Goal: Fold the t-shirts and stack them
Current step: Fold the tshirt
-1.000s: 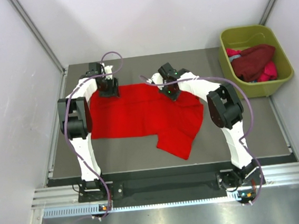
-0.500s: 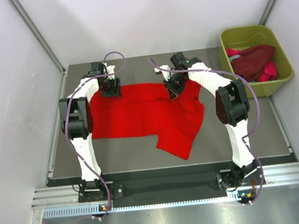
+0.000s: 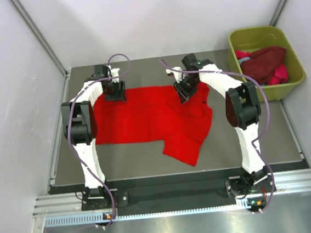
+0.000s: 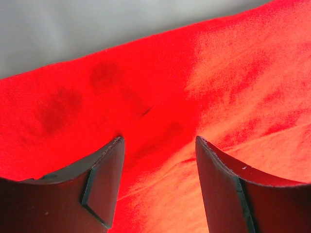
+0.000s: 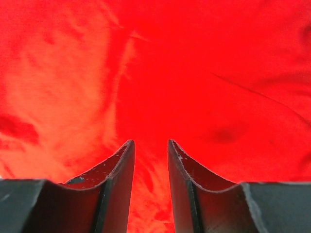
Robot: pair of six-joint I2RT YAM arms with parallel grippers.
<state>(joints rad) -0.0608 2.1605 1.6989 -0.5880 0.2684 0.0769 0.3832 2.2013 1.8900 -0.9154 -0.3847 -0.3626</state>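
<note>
Directions are read from the top view, with twelve o'clock at the far edge of the table (image 3: 126, 158).

The bright red t-shirt (image 3: 145, 120) lies spread across the middle of the table. It is mostly flat, with its far side folded over toward the near side. One part juts out as a skewed flap toward five o'clock, short of the near edge.

The left gripper (image 3: 115, 94) sits at the shirt's far edge, at eleven o'clock. In the left wrist view its fingers (image 4: 104, 179) stand well apart, tips down at the cloth. Red fabric fills the gap between them, and grey table shows just beyond the edge. Nothing is clamped.

The right gripper (image 3: 185, 93) sits at the shirt's far edge, at one o'clock. In the right wrist view its fingers (image 5: 119, 170) are separated by only a narrow gap, low over creased red cloth. No fold shows between them. It cannot be told whether the tips touch the fabric.

The olive-green tub (image 3: 277, 91) stands at two o'clock, at the table's far right corner, well apart from both grippers. It holds a dark maroon t-shirt (image 3: 263, 65) in a loose heap. A magenta-pink t-shirt (image 3: 281, 74) shows beside that heap, at the five o'clock side.
</note>
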